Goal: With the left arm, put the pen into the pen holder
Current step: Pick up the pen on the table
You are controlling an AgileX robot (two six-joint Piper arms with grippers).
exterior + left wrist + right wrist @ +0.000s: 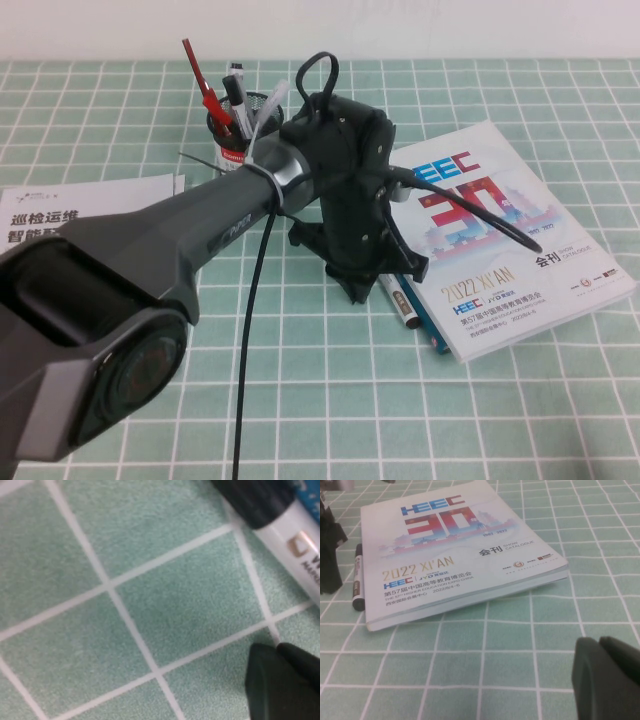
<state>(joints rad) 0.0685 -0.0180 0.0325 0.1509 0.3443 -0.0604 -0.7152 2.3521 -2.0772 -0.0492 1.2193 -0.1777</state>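
Observation:
The pen (404, 300) lies flat on the green grid mat against the near left edge of a book. It also shows in the left wrist view (292, 550), black cap up, and in the right wrist view (357, 577). The pen holder (233, 128) stands at the back, partly hidden behind the left arm, with a red pen and white pens in it. My left gripper (355, 288) points down at the mat just left of the pen, fingers together and empty (276, 650). My right gripper (598, 645) is shut and empty, well above the mat right of the book, and is out of the high view.
A white catalogue book (505, 225) lies to the right of the pen. A white printed sheet (90, 205) lies at the left. The left arm's body (150, 260) covers much of the left middle of the high view.

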